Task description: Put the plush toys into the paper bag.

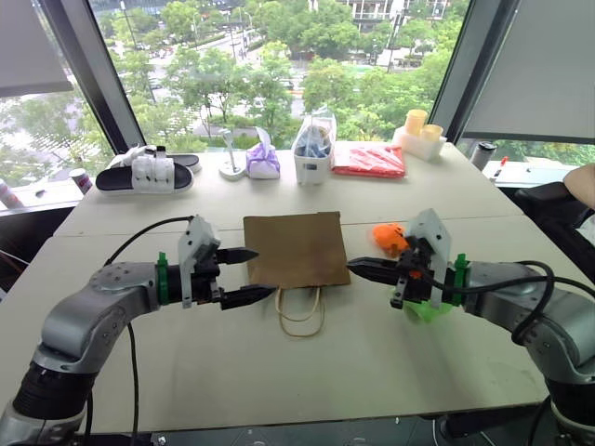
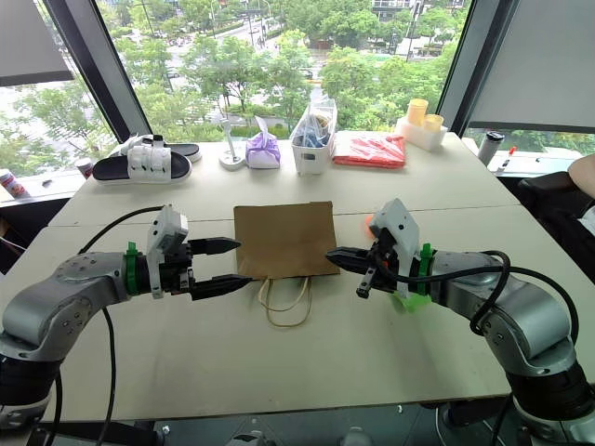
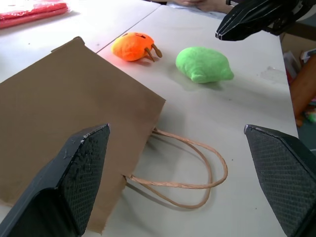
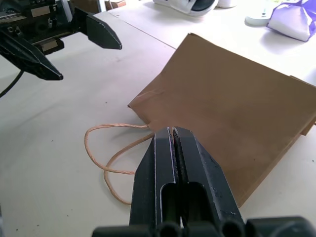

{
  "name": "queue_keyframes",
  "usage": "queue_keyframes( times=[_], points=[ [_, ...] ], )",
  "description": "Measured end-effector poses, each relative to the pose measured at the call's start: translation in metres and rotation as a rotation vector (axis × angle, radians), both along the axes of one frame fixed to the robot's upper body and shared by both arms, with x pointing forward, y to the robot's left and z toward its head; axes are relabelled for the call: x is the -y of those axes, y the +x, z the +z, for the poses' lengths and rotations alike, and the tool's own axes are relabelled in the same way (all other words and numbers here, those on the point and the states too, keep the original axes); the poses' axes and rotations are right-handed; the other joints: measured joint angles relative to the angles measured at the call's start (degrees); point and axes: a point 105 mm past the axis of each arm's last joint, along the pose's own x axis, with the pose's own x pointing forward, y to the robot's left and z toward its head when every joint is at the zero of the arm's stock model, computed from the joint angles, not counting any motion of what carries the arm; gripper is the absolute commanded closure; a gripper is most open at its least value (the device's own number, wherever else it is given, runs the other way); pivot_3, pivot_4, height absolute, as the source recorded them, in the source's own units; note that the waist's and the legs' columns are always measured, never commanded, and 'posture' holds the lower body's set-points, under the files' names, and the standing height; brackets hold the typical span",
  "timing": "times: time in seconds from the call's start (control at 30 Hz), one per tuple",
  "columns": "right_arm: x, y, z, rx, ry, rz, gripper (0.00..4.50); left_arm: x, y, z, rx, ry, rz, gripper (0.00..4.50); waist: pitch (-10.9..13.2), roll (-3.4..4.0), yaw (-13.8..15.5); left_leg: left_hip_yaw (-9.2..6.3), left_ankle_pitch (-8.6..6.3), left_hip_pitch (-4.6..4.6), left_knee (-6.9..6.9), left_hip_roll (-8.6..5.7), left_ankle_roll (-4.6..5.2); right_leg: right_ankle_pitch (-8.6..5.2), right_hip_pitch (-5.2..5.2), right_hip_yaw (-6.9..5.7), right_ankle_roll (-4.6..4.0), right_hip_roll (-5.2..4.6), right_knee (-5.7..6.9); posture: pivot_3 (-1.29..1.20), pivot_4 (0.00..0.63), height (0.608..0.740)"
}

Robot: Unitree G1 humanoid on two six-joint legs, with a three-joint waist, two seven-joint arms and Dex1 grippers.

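Left wrist view gives me the best look at what I'm dealing with: the paper bag (image 3: 74,113) is lying flat on the table (image 1: 390,372), mouth end toward me with its cord handles (image 3: 187,170) looped out on the tabletop. The orange plush toy (image 3: 132,46) and the green plush toy (image 3: 203,64) sit side by side just off the bag's right edge, neither touching it as far as I can tell.

My left gripper (image 1: 244,274) is spread wide and holding nothing, hovering by the bag's left bottom corner. My right gripper (image 1: 358,268) is pinched fully shut on nothing, tip near the bag's right edge, with the toys right beside that wrist.

Handling-wise, I reckon the toys are the easy part: light, squishy, grippy fabric, so a pinch across the fat middle should hold fine (no worry about crushing them). The bag is the pain. Thin stiff kraft paper, collapsed flat, probably slides on the table and creases if I clamp hard. I'd go for the top lip at the mouth or the cord handles to lift it open. Hard to say from here whether the mouth has any gap at all.
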Motion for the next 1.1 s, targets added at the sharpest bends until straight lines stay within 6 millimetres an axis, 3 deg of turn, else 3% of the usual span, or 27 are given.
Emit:
queue_keyframes(
  times=[0.73, 1.1],
  points=[
    [0.006, -0.003, -0.013, -0.044, -0.026, -0.009, 4.5, 0.005, -0.004, -0.006, 0.02, 0.017, -0.035, 0.03, 0.0, 0.0, 0.1, 0.01, 0.0, 0.0, 0.02, 0.08, 0.0, 0.0, 0.01, 0.01, 0.0, -0.01, 0.0, 0.0, 0.15, 0.74],
    [0.014, -0.003, -0.016, -0.052, -0.061, -0.034, 4.5, -0.006, -0.002, -0.016, 0.109, 0.099, -0.065, 0.03, 0.0, 0.0, 0.2, 0.03, 0.0, 0.0, 0.02, 0.09, 0.0, 0.0, 0.01, 0.0, 0.0, -0.01, -0.01, 0.0, 0.15, 0.74]
  ],
)
